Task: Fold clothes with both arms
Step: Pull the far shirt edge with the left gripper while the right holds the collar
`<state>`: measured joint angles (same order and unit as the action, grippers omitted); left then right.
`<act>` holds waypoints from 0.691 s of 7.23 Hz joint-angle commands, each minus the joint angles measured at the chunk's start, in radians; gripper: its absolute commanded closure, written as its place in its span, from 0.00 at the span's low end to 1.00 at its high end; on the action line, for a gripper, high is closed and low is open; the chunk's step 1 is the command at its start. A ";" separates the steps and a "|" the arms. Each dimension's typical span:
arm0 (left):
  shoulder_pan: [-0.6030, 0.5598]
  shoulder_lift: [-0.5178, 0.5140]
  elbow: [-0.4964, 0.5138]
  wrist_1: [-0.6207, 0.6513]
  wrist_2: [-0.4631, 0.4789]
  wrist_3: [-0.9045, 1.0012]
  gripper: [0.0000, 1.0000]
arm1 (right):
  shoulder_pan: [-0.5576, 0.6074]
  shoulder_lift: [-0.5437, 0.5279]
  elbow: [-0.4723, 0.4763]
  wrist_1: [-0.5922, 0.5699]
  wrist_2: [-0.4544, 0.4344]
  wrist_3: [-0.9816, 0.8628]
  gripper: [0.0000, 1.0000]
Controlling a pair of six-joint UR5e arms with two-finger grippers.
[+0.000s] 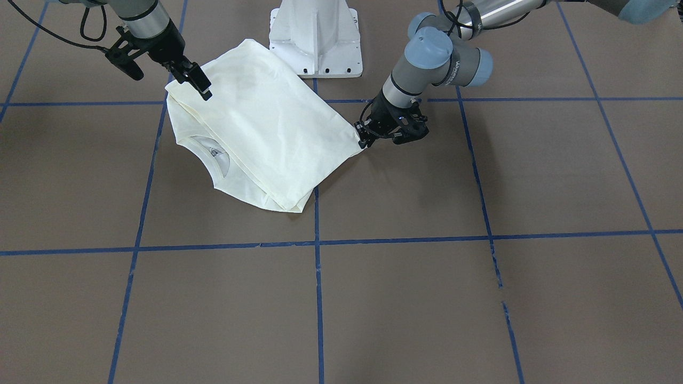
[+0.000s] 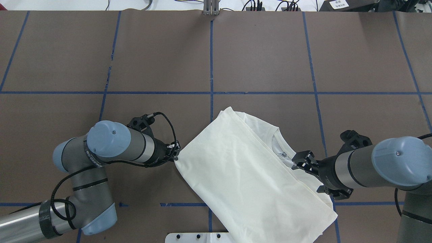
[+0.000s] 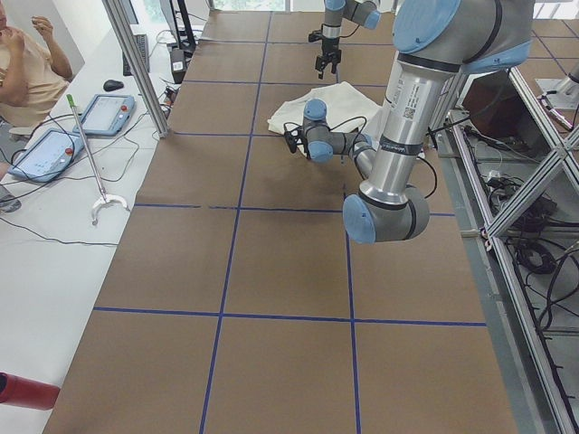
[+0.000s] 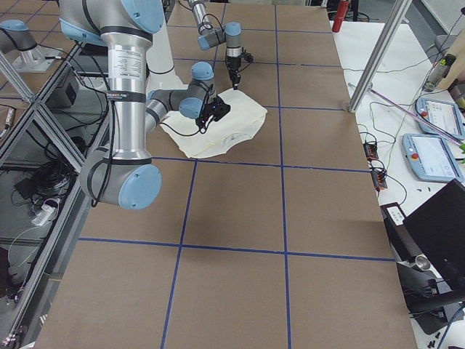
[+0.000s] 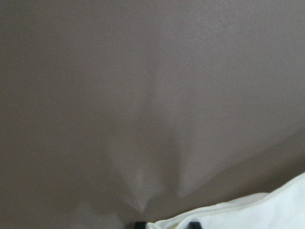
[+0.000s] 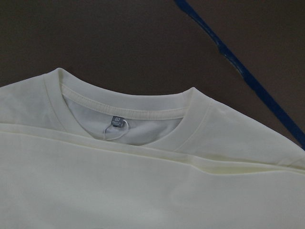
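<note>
The T-shirt [image 2: 243, 175] lies folded on the table [image 2: 270, 50], just beside the pedestal [image 2: 199, 237] at the robot's edge. It straddles the centre tape line [image 2: 211, 67] and lies mostly to the robot's right of it. Its collar [image 6: 128, 107] sits on the far side, away from the robot, with a label [image 6: 117, 121] inside it and a folded layer lying over the body on the near side of it. The left gripper [image 1: 365, 140] meets the shirt's corner on the robot's left, low at the table. The right gripper [image 2: 297, 161] hangs over the opposite side, next to the collar. The left arm [image 2: 111, 145] and right arm [image 2: 371, 165] flank the garment.
</note>
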<state>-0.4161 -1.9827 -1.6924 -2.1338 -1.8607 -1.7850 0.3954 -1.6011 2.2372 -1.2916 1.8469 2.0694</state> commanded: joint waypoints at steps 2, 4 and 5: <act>-0.085 -0.005 -0.026 0.008 0.008 0.066 1.00 | 0.000 0.001 0.001 0.000 0.000 0.000 0.00; -0.197 -0.112 0.060 0.029 0.038 0.207 1.00 | 0.003 0.010 0.001 0.000 -0.014 0.000 0.00; -0.255 -0.202 0.177 0.016 0.038 0.219 1.00 | 0.009 0.015 0.001 0.000 -0.015 0.000 0.00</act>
<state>-0.5963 -2.0895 -1.6289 -2.1114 -1.8307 -1.6076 0.3995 -1.5922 2.2376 -1.2916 1.8363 2.0694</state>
